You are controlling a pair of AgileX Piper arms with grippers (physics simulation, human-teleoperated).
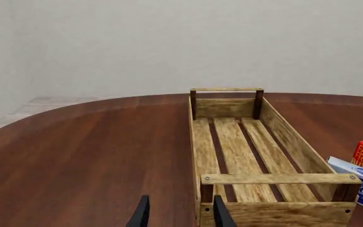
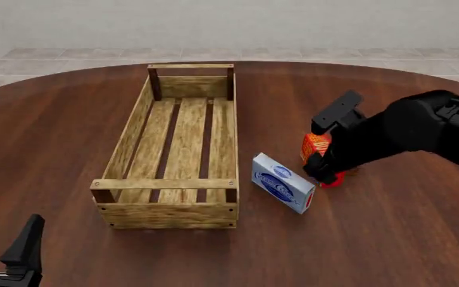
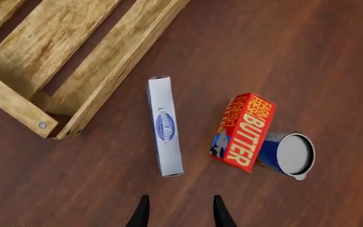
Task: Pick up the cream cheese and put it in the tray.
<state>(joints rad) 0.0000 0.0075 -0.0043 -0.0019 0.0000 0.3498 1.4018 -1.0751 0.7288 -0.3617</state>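
While on edge, cream cheese (image 2: 282, 183) box, white-blue (dark oval logo)

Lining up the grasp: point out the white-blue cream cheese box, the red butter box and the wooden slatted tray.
White-blue cream cheese box (image 3: 165, 126): right wrist view, blue oval logo.
Red butter box (image 3: 243, 131): right wrist view, lettered face.
Light-wood slatted tray (image 2: 164, 184): front view, near end bar.
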